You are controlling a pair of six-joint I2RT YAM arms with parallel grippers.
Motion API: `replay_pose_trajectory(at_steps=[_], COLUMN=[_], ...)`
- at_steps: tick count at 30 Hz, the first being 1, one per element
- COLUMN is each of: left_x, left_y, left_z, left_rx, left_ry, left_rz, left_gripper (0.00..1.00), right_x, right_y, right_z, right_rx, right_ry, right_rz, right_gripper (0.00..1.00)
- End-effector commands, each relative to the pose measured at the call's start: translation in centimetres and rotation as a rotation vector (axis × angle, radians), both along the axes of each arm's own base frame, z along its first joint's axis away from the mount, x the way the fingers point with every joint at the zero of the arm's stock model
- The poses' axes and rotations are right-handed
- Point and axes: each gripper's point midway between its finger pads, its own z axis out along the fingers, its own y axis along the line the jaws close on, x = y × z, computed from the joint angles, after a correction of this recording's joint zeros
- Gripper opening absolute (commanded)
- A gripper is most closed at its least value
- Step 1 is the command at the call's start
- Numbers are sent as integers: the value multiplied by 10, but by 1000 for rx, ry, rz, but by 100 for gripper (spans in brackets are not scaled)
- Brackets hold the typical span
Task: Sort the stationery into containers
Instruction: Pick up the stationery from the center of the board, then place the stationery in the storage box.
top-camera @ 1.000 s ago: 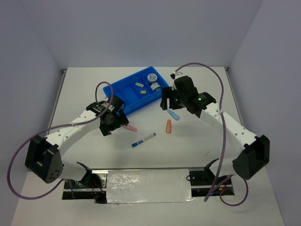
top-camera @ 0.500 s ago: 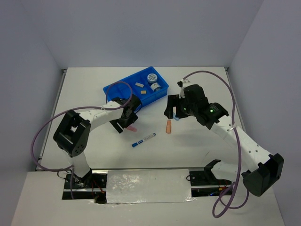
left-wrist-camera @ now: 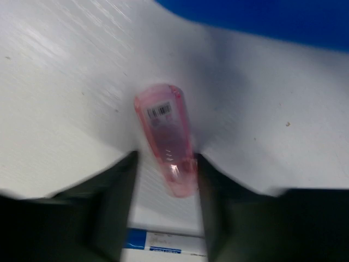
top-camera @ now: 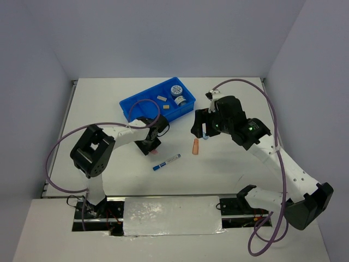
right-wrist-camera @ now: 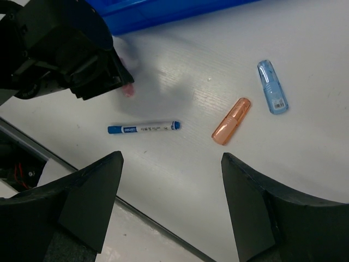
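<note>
Left gripper (left-wrist-camera: 165,164): we saw it open astride the pink piece (left-wrist-camera: 163,128), unclamped.
Right gripper (right-wrist-camera: 172,164): wide open, empty.
Risk: we judged uneven closing could skid it across the bench (left-wrist-camera: 65,82).

right fingers (right-wrist-camera: 82,202) spread wide | marker (right-wrist-camera: 143,128) — orange piece (right-wrist-camera: 232,121) — light-blue piece (right-wrist-camera: 272,87) lie apart on table (right-wrist-camera: 180,180)

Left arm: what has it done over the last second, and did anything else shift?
The left gripper moved right, toward the pink piece, and now straddles it, jaws open, not yet gripping. The right gripper drifted slightly nearer, open and empty. Orange piece, marker, light-blue piece and blue tray stayed put.
</note>
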Motion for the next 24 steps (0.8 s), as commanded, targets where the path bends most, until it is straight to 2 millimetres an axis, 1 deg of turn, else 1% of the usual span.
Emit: replay_pose_trajectory(at_steps=[1, 3, 4, 5, 6, 7, 8, 9, 10, 11, 12, 13, 14, 15, 16, 17, 19, 20, 21, 22, 23, 24], left_x=[-2, -2, 2, 4, 4, 12, 16, 21, 25, 29, 35, 36, 41, 48, 55, 63, 98, 101, 122, 132, 149, 158], left_y=[-20, -25, -35, -41, -45, -60, -65, -74, -75, -75, -78, -76, -74, -74, -72, -69, -54, -63, -49, -44, -34, -29], left_z=[-16, -9, 7, 17, 29, 57, 72, 95, 111, 122, 138, 149, 158, 173, 183, 188, 196, 190, 183, 180, 188, 173], left_rx=[-38, -49, -70, -80, -81, -110, -119, -134, -142, -143, -157, -156, -141, -129, -118, -104, -87, -116, -98, -98, -95, -69], left_ry=[25, 16, -23, -44, -59, -125, -158, -201, -234, -263, -296, -318, -351, -393, -428, -453, -475, -467, -455, -449, -468, -439], left_rz=[-38, -46, -63, -73, -84, -109, -120, -143, -146, -151, -159, -164, -166, -191, -197, -206, -251, -265, -270, -263, -261, -252], left_gripper=[48, 33, 30, 26, 20, 17, 14, 10, 4, 0, 0, 0, 0, 0, 0, 0, 1, 1, 1, 1, 1, 1], right_x=[0, 0, 0, 0, 0, -1, -1, -1, -2, -2, -2, -3, -3, -3, -4, -4, -5, -5, -5, -6, -7, -9], right_y=[7, 8, 9, 9, 9, 9, 9, 9, 9, 9, 8, 8, 7, 7, 7, 6, 4, 4, 3, 4, 4, 3], right_z=[22, 24, 25, 26, 28, 29, 31, 34, 35, 37, 38, 39, 38, 38, 36, 34, 29, 28, 27, 25, 23, 20], right_rx=[24, 30, 33, 36, 39, 42, 46, 51, 57, 61, 67, 72, 69, 67, 61, 55, 44, 43, 46, 47, 47, 46], right_ry=[-47, -46, -49, -52, -57, -58, -61, -66, -68, -70, -75, -77, -76, -77, -73, -70, -58, -55, -53, -47, -43, -38], right_rz=[42, 46, 46, 46, 48, 48, 45, 46, 45, 43, 42, 42, 40, 41, 41, 40, 38, 38, 37, 41, 40, 42], right_gripper=[81, 81, 81, 81, 81, 81, 81, 81, 81, 81, 81, 81, 81, 82, 82, 82, 82, 81, 82, 82, 82, 82])
